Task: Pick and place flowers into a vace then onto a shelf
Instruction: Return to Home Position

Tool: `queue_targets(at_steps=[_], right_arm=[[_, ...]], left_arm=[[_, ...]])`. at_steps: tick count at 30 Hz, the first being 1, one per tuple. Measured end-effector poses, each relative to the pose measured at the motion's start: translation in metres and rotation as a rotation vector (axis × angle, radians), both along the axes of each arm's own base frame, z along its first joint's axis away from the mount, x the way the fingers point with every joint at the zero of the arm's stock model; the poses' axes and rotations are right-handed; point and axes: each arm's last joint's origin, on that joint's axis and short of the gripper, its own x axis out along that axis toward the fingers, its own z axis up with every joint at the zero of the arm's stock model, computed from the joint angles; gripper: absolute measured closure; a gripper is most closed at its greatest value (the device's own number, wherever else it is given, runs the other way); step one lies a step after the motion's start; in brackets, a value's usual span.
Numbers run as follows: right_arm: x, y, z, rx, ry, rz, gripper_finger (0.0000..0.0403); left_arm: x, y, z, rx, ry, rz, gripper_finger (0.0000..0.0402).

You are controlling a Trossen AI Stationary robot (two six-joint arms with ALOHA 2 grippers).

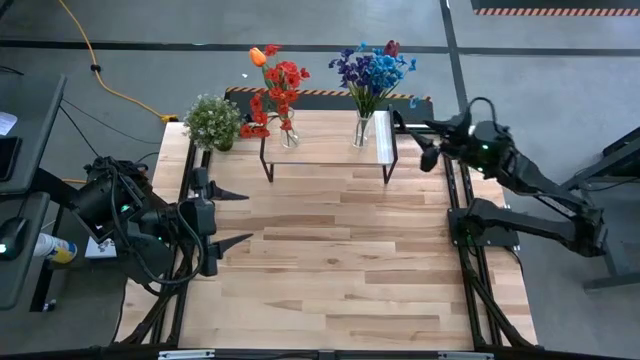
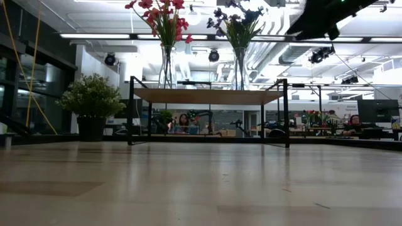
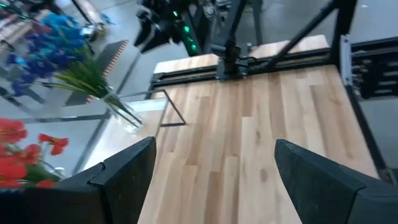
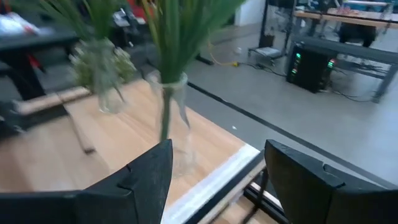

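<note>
Wood counter (image 1: 340,280): shelf (image 1: 325,150) bearing flowers (image 1: 372,68) in glass vases (image 1: 362,130), judged fragile, top-heavy; grip at mid-body. Left hand (image 3: 214,146), right hand (image 4: 217,152) both spread, empty.

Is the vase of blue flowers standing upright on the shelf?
Upright. The vase stands straight on the shelf, blue flowers rising above; the right gripper hangs apart.

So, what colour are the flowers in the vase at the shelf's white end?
Mostly blue and purple flowers; the high view shows them best.

No readable text, label or number shows anywhere.
</note>
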Motion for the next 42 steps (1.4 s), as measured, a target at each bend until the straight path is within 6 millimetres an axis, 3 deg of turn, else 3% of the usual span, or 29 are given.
queue_targets(at_steps=[11,20,29,42], right_arm=[[-0.042,0.032,0.019,-0.099,-0.166,0.117,0.0163],[-0.082,0.058,0.022,-0.132,-0.312,0.105,0.0164],[-0.11,0.077,0.009,-0.088,-0.341,0.105,0.0164],[-0.116,0.084,0.001,-0.046,-0.339,0.185,0.0158]], left_arm=[[0.0,-0.005,-0.004,-0.122,0.089,-0.106,0.0041],[0.002,-0.007,-0.032,-0.174,0.13,0.009,0.0041],[-0.001,-0.002,-0.086,-0.234,0.134,0.171,0.0041],[-0.012,0.008,-0.187,-0.48,-0.066,0.067,0.0041]])
